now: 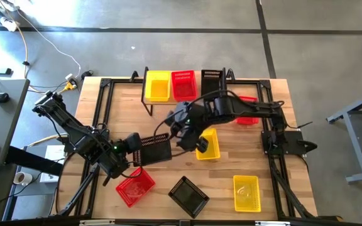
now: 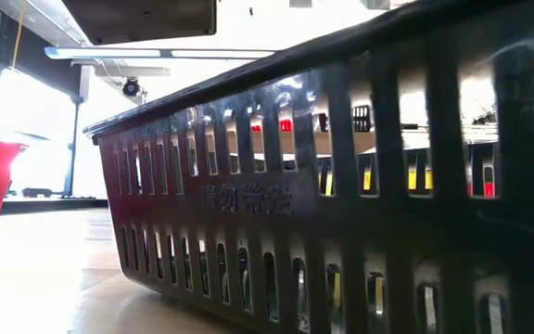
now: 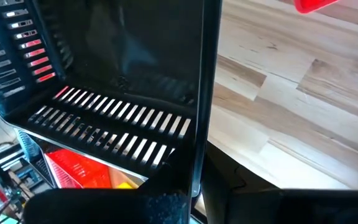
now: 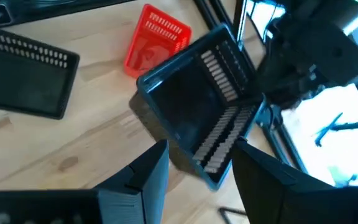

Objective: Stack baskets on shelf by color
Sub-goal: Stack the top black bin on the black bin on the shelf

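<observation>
My left gripper (image 1: 136,143) is shut on a black basket (image 1: 157,149) over the middle of the table. My right gripper (image 1: 180,135) is open at that basket's free end. In the right wrist view its fingers (image 4: 148,177) stand on either side of the basket (image 4: 194,118). On the shelf (image 1: 147,99) at the far edge stand a yellow basket (image 1: 157,86), a red one (image 1: 183,85) and a black one (image 1: 212,81). Another yellow basket (image 1: 209,144) lies under the right arm. My left gripper (image 3: 197,199) pinches the black basket's end wall at its rim (image 3: 199,149), one finger inside and one outside. It comes slanting steeply down from the table's left. The basket is tilted on its side and looks lifted off the table. My right gripper: I cannot tell whether its open fingers touch the basket's free end (image 4: 213,168).
A red basket (image 1: 135,186), a black one (image 1: 189,194) and a yellow one (image 1: 246,191) lie along the near edge; the black one fills the low view (image 2: 341,186). Another red basket (image 1: 248,118) lies partly under the right arm. A black frame (image 1: 102,100) edges the table.
</observation>
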